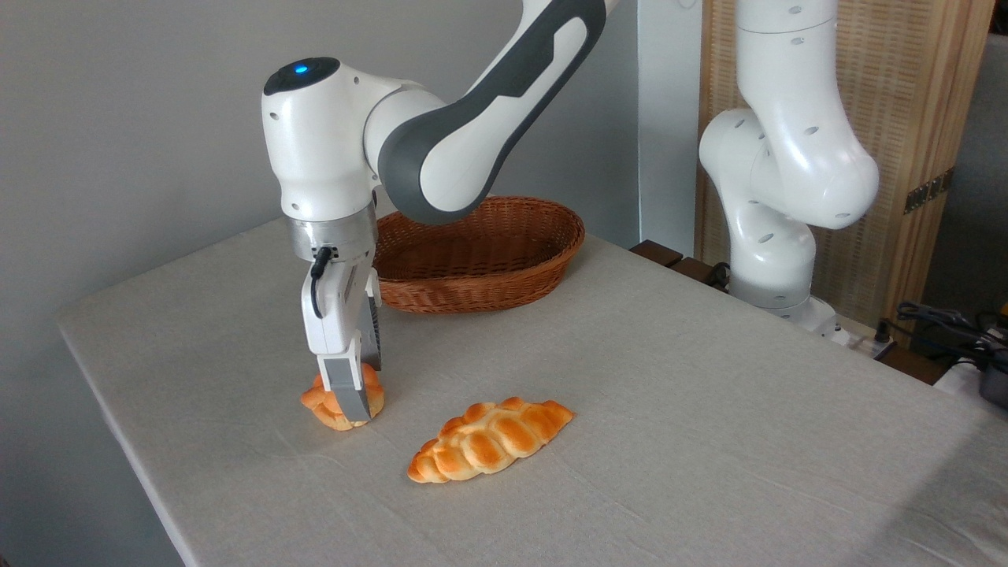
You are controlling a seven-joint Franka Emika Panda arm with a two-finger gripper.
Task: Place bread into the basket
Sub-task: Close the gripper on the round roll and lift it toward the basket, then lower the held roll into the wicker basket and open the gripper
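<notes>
- The long braided loaf is lying nearest to us on the table, and nothing is touching it. It is not the bread for this job, so the arm is leaving it alone.
- Just to its left, the small round bun is sitting on the cloth, near the table's left edge.
- The gripper is pointing straight down over the bun, with one grey finger in front of it and the other finger hiding behind. It is coming from above so the fingers can squeeze the bun's two sides.
- The fingers are sitting close around the bun, but I cannot tell if they are pinching it yet or leaving a little gap.
- The bun's base looks to be resting on the table, so I think the lift has not begun.
- The basket is waiting empty at the back, well apart from the bun and partly behind the arm. Its low sides should be making the drop easy.
</notes>
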